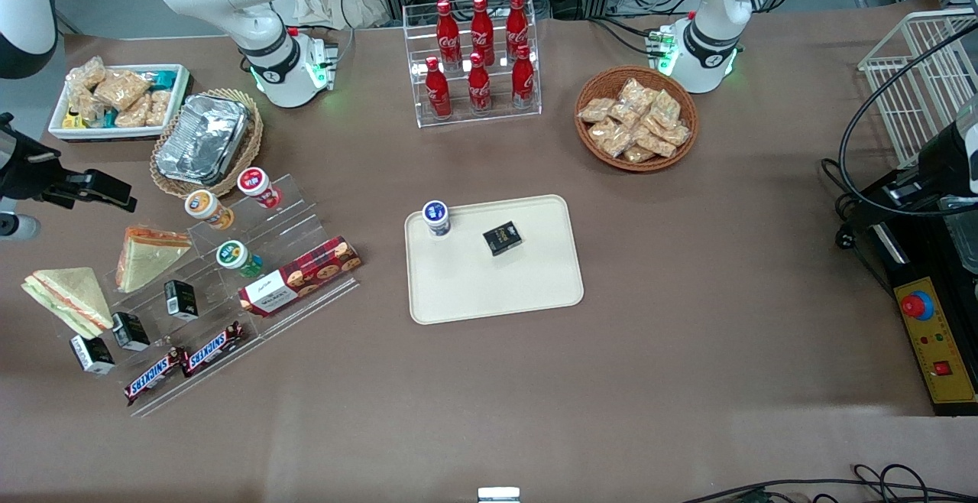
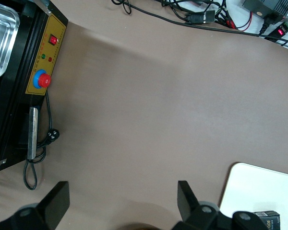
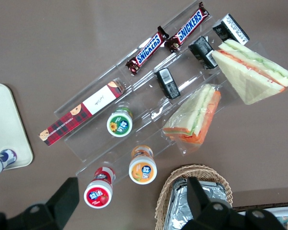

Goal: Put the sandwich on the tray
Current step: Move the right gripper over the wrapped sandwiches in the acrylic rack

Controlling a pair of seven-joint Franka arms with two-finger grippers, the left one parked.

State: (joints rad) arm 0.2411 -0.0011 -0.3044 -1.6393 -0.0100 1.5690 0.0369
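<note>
Lettering is showing plainly on two wares: "SNICKERS" is running along the twin chocolate bars on the lowest step of the clear stepped stand, and "Coca-Cola" is curling down the red bottles in the clear rack by the table's edge farthest from the front camera. A red tartan biscuit box is lying on the same step; its small white label is too fine to read.

The gripper is hovering at the working arm's end of the table, pointing down over the stand's upper steps, near the foil container in its wicker basket. Its fingers are standing wide apart, holding nothing.

The sandwich is leaning at the stand's end nearest the working arm's table edge, well apart from the tray at mid-table. A second sandwich is sitting just beside it, and small black boxes are crowding close by on the step nearer the front camera. The tray is carrying a blue-lidded cup and a black box.
</note>
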